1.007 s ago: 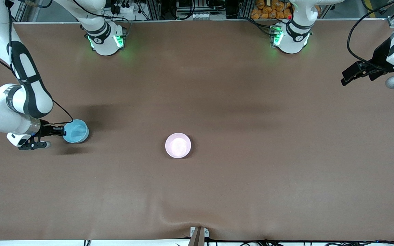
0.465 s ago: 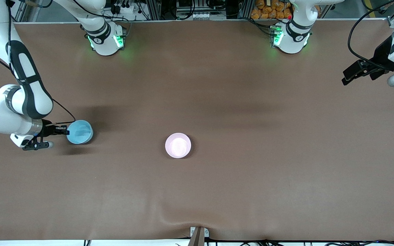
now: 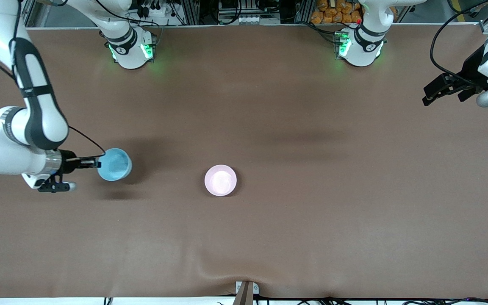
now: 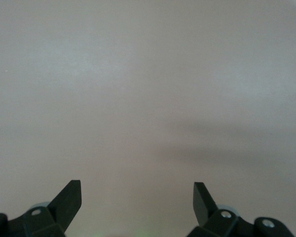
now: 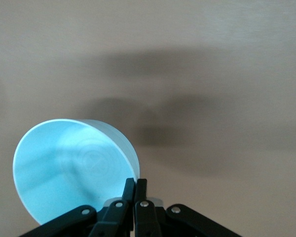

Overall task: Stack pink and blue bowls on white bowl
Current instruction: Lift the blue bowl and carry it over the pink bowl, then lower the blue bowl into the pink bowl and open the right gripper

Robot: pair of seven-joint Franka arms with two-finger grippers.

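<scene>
**Pinching the blue bowl by one edge: what may slip**

Gripping only a thin stretch of rim, the right gripper [image 3: 96, 163] has its fingers shut on the blue bowl [image 3: 115, 164]. It sits at mid-height in the front view, toward the right arm's end of the table [image 3: 295, 237]. A separate shadow on the cloth just below it in the frame suggests the bowl is off the surface. In the right wrist view the right gripper [image 5: 135, 186] has its tips pressed together over the rim. The blue bowl [image 5: 71, 170] hangs tilted, with its opening turned toward the camera.

The pink bowl [image 3: 220, 180] stands near the middle of the frame. Its inside is pale pink and its edge is whitish. I cannot tell whether it already sits in the white bowl, which shows nowhere on its own.

The left gripper [image 3: 428, 96] waits in the upper part of the frame, at the left arm's end. Its jaws are wide apart and empty, as the left wrist view confirms [image 4: 138, 190].

Risks, as I judge them:
- A pinch on one point of the rim leaves the bowl free to pivot or slide out if the arm swings briskly.
- Released while tilted, the bowl could catch the pink rim and settle crooked or roll off.
- Coming in low, the hanging edge could knock the light centre stack sideways.
</scene>
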